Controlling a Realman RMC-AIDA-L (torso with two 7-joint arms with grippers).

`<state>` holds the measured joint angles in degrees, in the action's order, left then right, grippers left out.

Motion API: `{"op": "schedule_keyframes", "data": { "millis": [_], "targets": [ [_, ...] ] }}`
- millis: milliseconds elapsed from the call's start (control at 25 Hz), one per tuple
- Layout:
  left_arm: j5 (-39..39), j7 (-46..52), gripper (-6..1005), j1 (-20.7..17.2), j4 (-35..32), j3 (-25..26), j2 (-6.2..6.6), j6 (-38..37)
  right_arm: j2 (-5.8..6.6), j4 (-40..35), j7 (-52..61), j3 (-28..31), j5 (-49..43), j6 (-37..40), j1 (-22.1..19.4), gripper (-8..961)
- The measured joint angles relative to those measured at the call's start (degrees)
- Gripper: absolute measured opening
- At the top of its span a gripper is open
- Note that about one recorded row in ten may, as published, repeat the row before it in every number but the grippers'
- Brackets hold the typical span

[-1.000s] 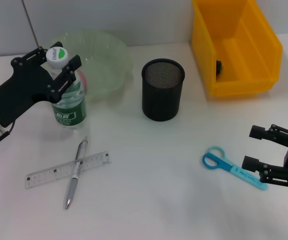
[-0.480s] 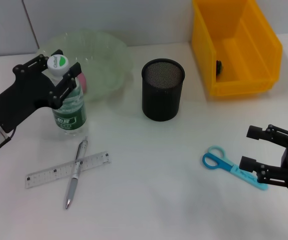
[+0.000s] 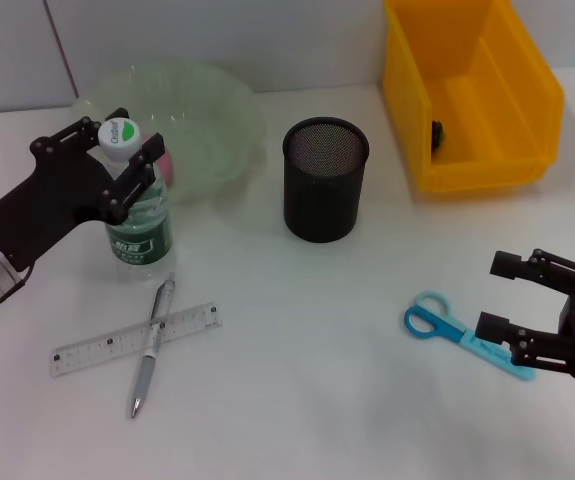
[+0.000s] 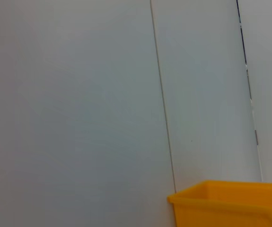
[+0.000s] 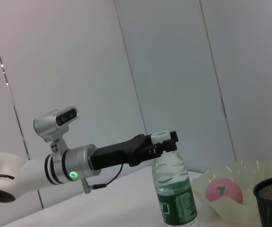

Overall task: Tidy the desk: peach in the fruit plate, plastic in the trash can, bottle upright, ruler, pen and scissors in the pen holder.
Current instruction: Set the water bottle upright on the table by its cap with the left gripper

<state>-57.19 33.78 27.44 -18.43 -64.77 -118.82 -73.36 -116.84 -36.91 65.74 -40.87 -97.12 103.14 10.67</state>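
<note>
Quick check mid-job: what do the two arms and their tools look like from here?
The left tool is matte black with two slim fingers on a flat black plate, joined to a silver wrist with a green ring light, a thin black cable and a grey camera module. The arm behind is white. The right tool is black too, blocky, with square fingertips.

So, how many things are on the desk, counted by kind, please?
Containers: 3, the bowl, mesh cup, yellow bin
Stationery: 3, the ruler, pen, scissors
Bottles: 1, the bottle
Fruit: 1, the peach
Total: 8
</note>
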Motion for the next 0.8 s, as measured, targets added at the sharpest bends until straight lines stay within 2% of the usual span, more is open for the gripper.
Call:
{"op": "schedule_keyframes", "data": {
  "millis": [640, 800],
  "targets": [
    [3.12, -0.31, 439, -0.12, 1.29, -0.45, -0.19, 0.11, 0.02, 0.54, 0.00, 0.00, -0.02, -0.11, 0.65, 822],
    [3.12, -0.06, 540, -0.02, 1.29, -0.51, -0.17, 0.11, 0.04, 0.53, 0.00, 0.01, -0.05, -0.04, 0.73, 822]
  ]
}}
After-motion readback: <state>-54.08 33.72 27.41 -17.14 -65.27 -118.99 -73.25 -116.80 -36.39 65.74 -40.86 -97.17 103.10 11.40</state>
